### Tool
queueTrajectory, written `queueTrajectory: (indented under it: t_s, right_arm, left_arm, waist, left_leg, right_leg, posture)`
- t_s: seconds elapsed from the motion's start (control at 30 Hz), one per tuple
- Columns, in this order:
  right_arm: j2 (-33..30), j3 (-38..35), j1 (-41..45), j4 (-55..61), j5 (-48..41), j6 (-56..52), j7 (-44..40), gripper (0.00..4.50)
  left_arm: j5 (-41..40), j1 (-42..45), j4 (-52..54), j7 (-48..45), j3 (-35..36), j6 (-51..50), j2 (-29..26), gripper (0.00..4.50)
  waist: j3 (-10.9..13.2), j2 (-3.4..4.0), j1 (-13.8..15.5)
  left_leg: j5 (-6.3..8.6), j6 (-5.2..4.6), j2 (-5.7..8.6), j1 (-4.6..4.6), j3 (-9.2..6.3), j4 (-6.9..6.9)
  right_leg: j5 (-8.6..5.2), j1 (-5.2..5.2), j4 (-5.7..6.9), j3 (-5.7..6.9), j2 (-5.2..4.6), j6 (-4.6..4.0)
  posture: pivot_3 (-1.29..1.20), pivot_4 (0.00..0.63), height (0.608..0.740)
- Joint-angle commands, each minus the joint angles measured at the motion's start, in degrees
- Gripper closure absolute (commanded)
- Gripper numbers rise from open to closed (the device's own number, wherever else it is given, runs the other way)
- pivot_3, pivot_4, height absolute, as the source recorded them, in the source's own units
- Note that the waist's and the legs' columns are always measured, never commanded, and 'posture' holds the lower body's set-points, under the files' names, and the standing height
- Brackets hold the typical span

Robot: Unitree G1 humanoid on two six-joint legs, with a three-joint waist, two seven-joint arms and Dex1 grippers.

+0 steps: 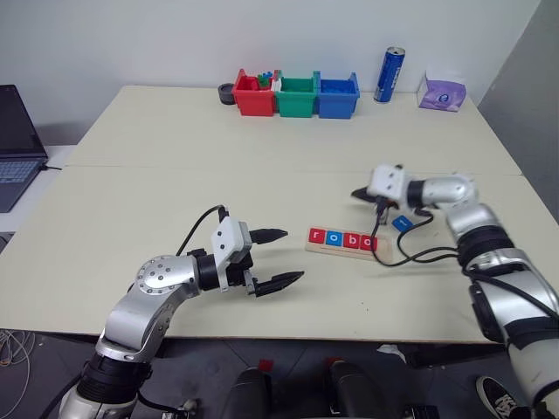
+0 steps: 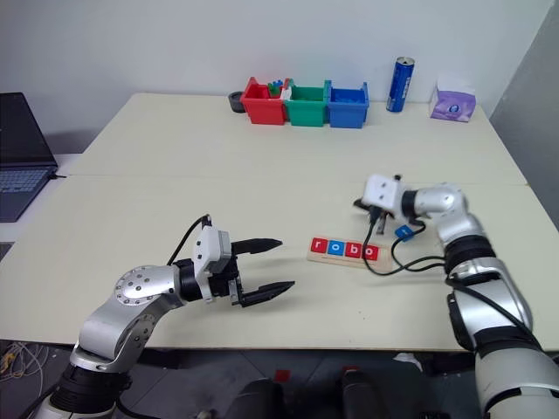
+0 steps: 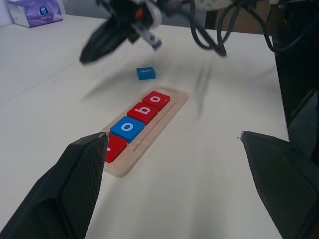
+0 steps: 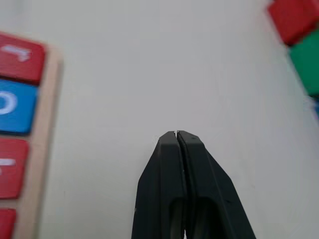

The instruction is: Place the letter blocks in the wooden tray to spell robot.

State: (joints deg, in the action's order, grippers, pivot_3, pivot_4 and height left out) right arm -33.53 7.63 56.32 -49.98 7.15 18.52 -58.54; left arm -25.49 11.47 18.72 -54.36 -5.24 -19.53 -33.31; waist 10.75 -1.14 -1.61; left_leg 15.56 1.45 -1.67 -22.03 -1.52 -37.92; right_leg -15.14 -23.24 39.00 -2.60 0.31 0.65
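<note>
The wooden tray (image 1: 341, 252) lies on the table right of centre. Four letter blocks sit in its groove: a red r (image 1: 316, 236), a blue o (image 1: 333, 237), a red b (image 1: 350, 240) and a red o (image 1: 368, 243). One more blue letter block (image 1: 401, 223) lies loose on the table just beyond the tray's right end. My right gripper (image 1: 358, 194) hovers above the table behind the tray, shut and empty, its closed fingers (image 4: 177, 149) meeting at the tips. Left of the tray, my left gripper (image 1: 284, 257) is held wide open with nothing in it.
Red (image 1: 254, 94), green (image 1: 297, 96) and blue (image 1: 337, 96) bins stand at the far edge, with a blue can (image 1: 389, 75) and a purple tissue pack (image 1: 442, 92) to their right. A laptop (image 1: 17, 144) sits far left. A black cable (image 1: 410, 255) loops by the tray's right end.
</note>
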Motion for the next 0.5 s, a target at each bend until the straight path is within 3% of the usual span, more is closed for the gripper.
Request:
queueTrajectory:
  t_s: [0.03, 0.13, 0.27, 0.43, 0.5]
  right_arm:
    - [-4.8, -6.8, -8.0, 15.9, -4.8, -14.0, 2.8, 4.29]
    - [-7.5, -13.5, -17.9, 30.7, -7.7, -30.3, 7.7, 3.56]
    - [-7.5, -20.4, -29.8, 48.1, -10.4, -46.1, 13.6, 2.11]
    - [-1.9, -24.3, -38.0, 59.7, -13.3, -56.8, 21.8, 0.28]
    - [-0.3, -24.2, -38.3, 60.6, -14.5, -58.2, 23.1, 0.02]
  left_arm:
    - [-0.4, -0.3, 1.8, 0.0, 0.3, 0.9, 0.4, 0.0]
    - [-0.4, -0.2, 1.5, -0.2, -0.1, 1.0, 0.9, 0.0]
    - [-0.5, 0.5, 0.7, -1.1, -0.6, 1.0, 1.2, 0.0]
    - [-0.5, 2.6, -1.0, -2.5, -1.4, 1.0, 1.4, 0.0]
    - [-0.5, 3.1, -1.4, -2.8, -1.6, 0.9, 1.3, 0.0]
  waist:
    - [0.0, 0.0, 0.2]
    - [0.0, 0.0, 0.4]
    - [0.0, 0.05, 0.0]
    - [0.0, 0.07, -0.6]
    - [0.0, 0.08, -0.6]
  left_leg:
    - [0.0, 0.0, 0.0, -0.05, -0.08, 0.01]
    - [0.0, 0.0, 0.02, -0.11, -0.16, 0.02]
    - [0.0, 0.0, 0.04, -0.16, -0.16, 0.01]
    - [0.0, 0.0, 0.08, 0.05, 0.08, -0.03]
    - [-0.01, 0.01, 0.05, 0.09, 0.08, -0.03]
  right_leg:
    - [-0.01, 0.0, -0.01, -0.01, -0.02, 0.01]
    - [-0.02, 0.0, -0.02, 0.0, -0.06, 0.02]
    - [-0.02, -0.04, 0.02, -0.01, -0.03, 0.03]
    - [-0.12, 0.0, 0.01, -0.07, 0.31, 0.22]
    - [-0.15, 0.0, 0.02, -0.08, 0.4, 0.26]
  posture:
    - [0.0, 0.15, 0.74]
    - [0.0, 0.15, 0.74]
    - [0.0, 0.15, 0.74]
    - [0.0, 0.15, 0.74]
    - [0.0, 0.15, 0.74]
